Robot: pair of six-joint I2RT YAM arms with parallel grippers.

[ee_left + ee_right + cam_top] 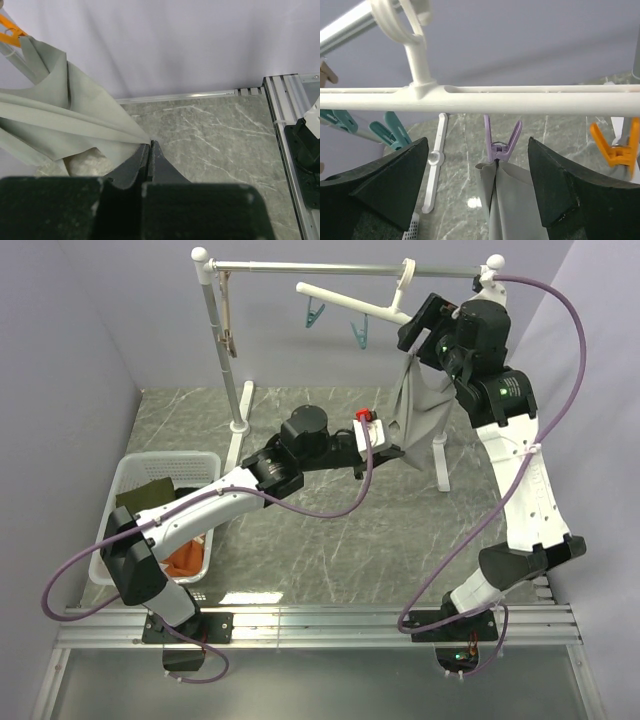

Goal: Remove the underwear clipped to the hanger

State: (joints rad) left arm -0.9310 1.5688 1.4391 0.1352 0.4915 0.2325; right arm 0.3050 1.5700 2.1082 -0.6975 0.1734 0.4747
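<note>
The light grey briefs (418, 405) hang from a purple clip (502, 145) on the white hanger (350, 300). They also show in the right wrist view (512, 205). My right gripper (479, 150) is open, with one jaw on each side of the purple clip and not touching it; in the top view it (413, 333) sits just under the hanger's right end. My left gripper (149, 145) is shut on the lower edge of the grey briefs (65, 107) and pulls the cloth taut; in the top view it (393, 451) is below the hanger. Olive green briefs (148, 496) lie in the basket. The black briefs are visible in the basket.
A white basket (128, 468) at the left also holds an orange cloth (186, 558). The rack's pole (222, 350) and rail (330, 267) stand at the back. Empty teal clips (316, 314) and an orange clip (616, 146) hang from the hanger. A rack foot (434, 160) lies on the marble tabletop.
</note>
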